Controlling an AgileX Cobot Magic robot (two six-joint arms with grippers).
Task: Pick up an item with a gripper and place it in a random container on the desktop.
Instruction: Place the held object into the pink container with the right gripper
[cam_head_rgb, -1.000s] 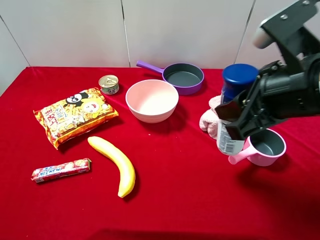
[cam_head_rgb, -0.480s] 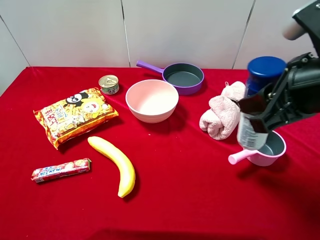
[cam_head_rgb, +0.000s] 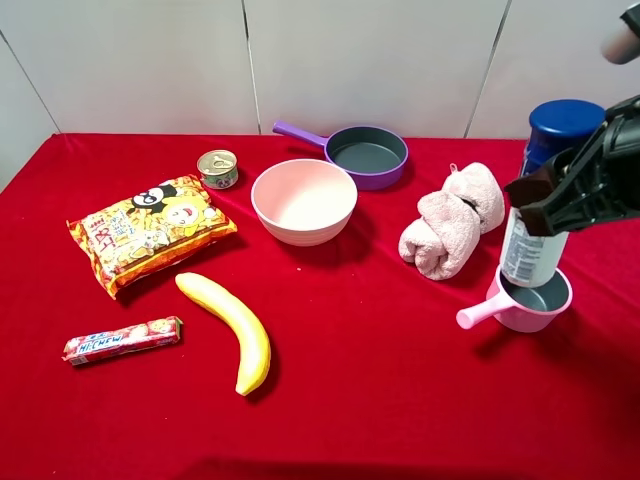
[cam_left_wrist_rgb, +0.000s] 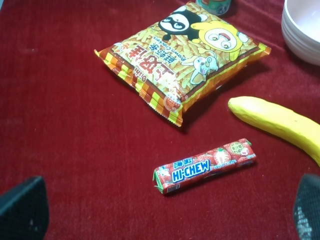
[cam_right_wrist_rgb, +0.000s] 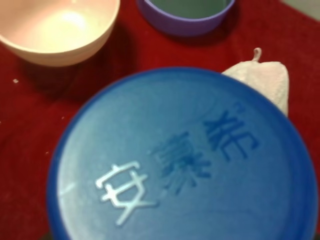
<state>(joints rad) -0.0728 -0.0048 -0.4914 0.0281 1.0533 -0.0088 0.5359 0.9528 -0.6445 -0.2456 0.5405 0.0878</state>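
Observation:
The tall bottle with a dark blue cap is held nearly upright, its base in the air above the small pink saucepan cup on the red desktop at the right. My right gripper is shut on the bottle's middle. The right wrist view is filled by the blue cap; the jaws are hidden there. My left gripper is open and empty above the cloth, its dark fingertips wide apart near a candy bar.
A pink towel roll lies just left of the cup. A handleless pink bowl, a purple pan and a tin can stand farther back. A snack bag, a banana and a Hi-Chew bar lie at the left.
My right gripper has carried the bottle to the right, from beside the towel to over the pink cup, and the bottle now leans a little more to the right. Nothing else has moved.

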